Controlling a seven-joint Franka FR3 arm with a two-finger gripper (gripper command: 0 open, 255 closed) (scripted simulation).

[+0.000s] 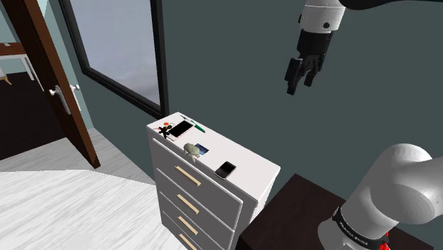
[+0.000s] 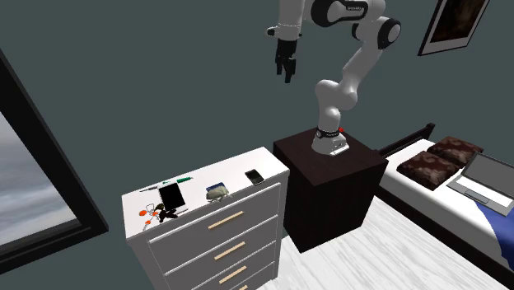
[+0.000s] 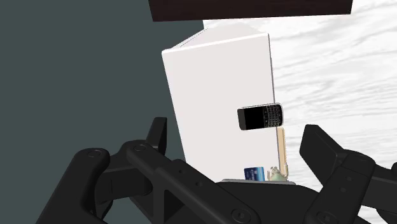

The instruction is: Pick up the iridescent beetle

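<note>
The beetle (image 1: 191, 149) (image 2: 217, 191) is a small grey-green lump near the front edge of the white dresser's top (image 1: 257, 170) (image 2: 272, 169), touching a blue card (image 1: 201, 149) (image 2: 219, 184). My gripper (image 1: 299, 84) (image 2: 286, 74) hangs open high above the dresser and off toward the stand, holding nothing. In the wrist view the gripper (image 3: 238, 137) looks down on the dresser (image 3: 210, 83); the beetle (image 3: 275, 173) peeks out just above the hand's body, beside the blue card (image 3: 254, 173).
A black phone (image 1: 226, 169) (image 2: 254, 176) (image 3: 261, 117) lies on the dresser's stand-side end. A black tablet (image 1: 181, 129) (image 2: 171, 196), a green pen (image 1: 200, 128) (image 2: 177, 180) and an orange-and-black item (image 1: 165, 132) (image 2: 152, 216) are at the other end. The dark stand (image 2: 329, 181) adjoins the dresser; a bed with a laptop (image 2: 486, 177) lies beyond.
</note>
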